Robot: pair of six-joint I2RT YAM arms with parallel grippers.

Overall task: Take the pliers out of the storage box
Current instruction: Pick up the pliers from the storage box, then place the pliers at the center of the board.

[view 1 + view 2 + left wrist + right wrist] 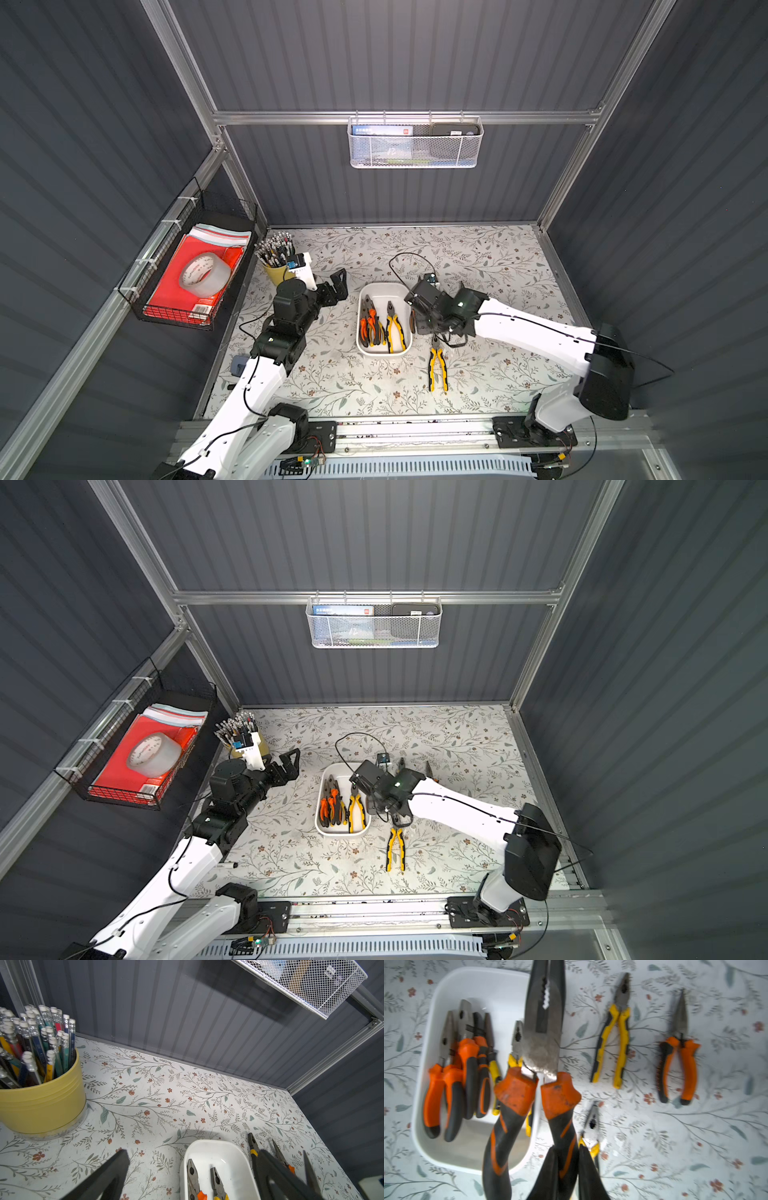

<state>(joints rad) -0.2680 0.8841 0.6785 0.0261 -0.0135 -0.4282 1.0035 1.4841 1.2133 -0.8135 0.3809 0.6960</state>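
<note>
Right fingers pinch big orange-and-black metal pliers above the shallow white plastic box — likely to carry them out — left fingers stand wide.

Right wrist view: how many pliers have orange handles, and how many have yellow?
Orange-handled pliers: 5 (3 overlapping in the storage box, 1 held in the right gripper, 1 on the table)
Yellow-handled pliers: 4 (2 in the box, 2 on the table)
Total: 9
</note>
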